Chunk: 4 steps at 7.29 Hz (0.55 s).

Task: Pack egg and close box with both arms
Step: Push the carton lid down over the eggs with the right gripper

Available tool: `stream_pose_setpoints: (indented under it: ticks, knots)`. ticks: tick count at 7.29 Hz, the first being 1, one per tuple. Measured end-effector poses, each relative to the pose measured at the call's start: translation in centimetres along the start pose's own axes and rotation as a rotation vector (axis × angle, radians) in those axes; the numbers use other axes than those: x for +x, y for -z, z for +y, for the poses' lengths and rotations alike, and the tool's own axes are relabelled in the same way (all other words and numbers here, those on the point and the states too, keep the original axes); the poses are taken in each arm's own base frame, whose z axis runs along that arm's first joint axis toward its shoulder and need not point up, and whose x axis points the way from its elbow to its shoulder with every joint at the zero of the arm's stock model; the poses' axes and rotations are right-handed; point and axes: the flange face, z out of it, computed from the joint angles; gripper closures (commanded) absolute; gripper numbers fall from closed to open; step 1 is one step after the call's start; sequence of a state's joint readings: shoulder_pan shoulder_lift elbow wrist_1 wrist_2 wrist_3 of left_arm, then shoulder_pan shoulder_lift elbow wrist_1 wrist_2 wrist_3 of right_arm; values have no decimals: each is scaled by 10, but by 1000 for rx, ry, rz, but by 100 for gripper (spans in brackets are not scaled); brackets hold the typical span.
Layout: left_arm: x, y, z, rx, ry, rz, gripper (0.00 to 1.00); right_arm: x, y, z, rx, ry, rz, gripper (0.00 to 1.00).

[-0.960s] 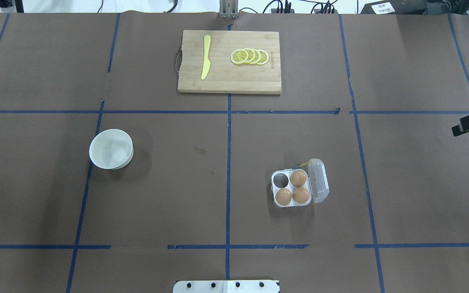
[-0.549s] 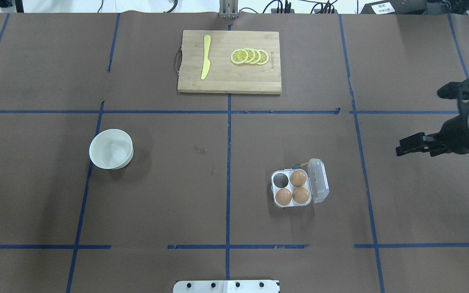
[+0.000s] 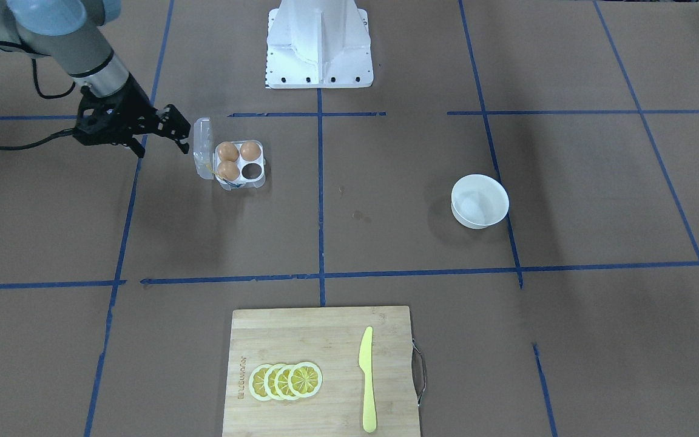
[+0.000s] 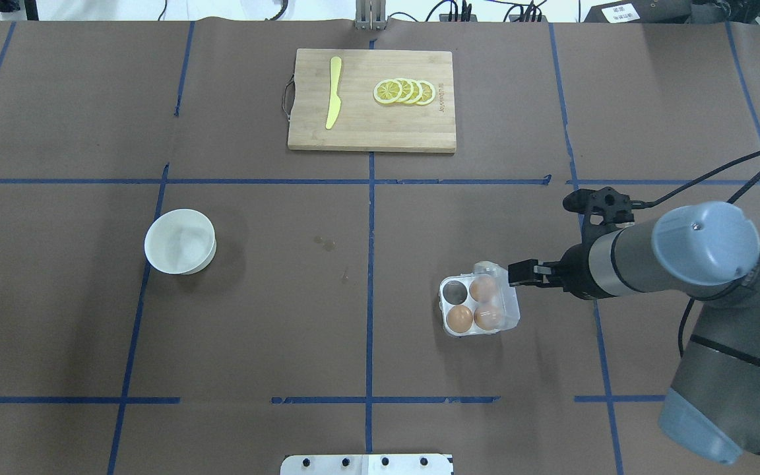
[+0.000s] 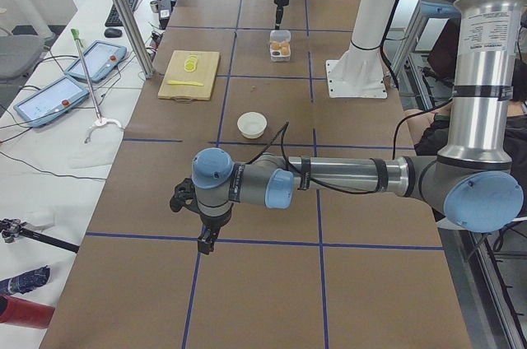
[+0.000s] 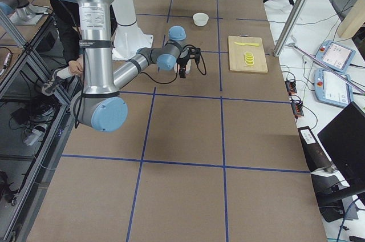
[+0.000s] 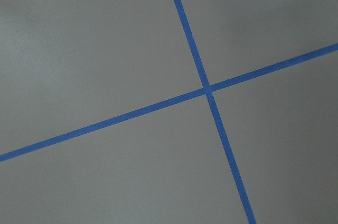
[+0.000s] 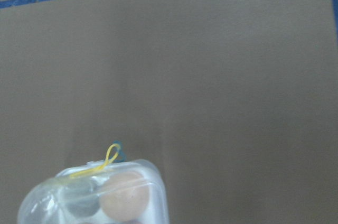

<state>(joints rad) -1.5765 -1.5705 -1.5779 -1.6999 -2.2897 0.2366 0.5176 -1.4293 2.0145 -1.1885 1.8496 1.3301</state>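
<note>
the small clear plastic four-cell egg carton (image 4: 454, 290) sits on the brown paper-covered table (image 4: 254, 316), right of the centre line as the robot sees it. three smooth light-brown eggs (image 4: 460, 318) fill its cells, and the cell at the far left corner is bare. its hinged clear lid (image 4: 509, 300) rises from the carton's right edge and leans in over the right-hand pair of eggs, not yet down. a loop of yellow string (image 8: 108, 158) hangs at the far end. the hinge line runs near-to-far from the robot, so the lid has to swing toward the robot's left to shut. the right gripper (image 4: 520, 272) is just beside the lid's outer face, on the hinge side near the far corner, and seems to touch it. its fingers are spread wide open with nothing between them. a push straight leftward across the carton looks like the coming move, and the light carton may slide unless it is steadied. the left gripper (image 5: 204, 240) hangs well apart over bare table past the round white bowl (image 4: 180, 241), and whether its fingers are spread or together cannot be told. the right arm is plainly the nearer one.
</note>
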Motion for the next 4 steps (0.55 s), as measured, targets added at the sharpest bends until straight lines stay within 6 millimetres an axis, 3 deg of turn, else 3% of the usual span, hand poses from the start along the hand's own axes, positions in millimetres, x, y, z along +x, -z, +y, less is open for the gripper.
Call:
stream_pose_setpoints:
  ticks: [1, 2, 4]
  knots:
    - [0, 0, 0, 1, -1, 1, 0, -33, -4, 2, 7, -10, -22, 0]
    - [1, 0, 0, 1, -2, 2, 0, -54, -2, 0, 7, -20, -27, 0]
    - [0, 0, 0, 1, 2, 2, 0, -55, 10, -22, -9, -55, 22, 0]
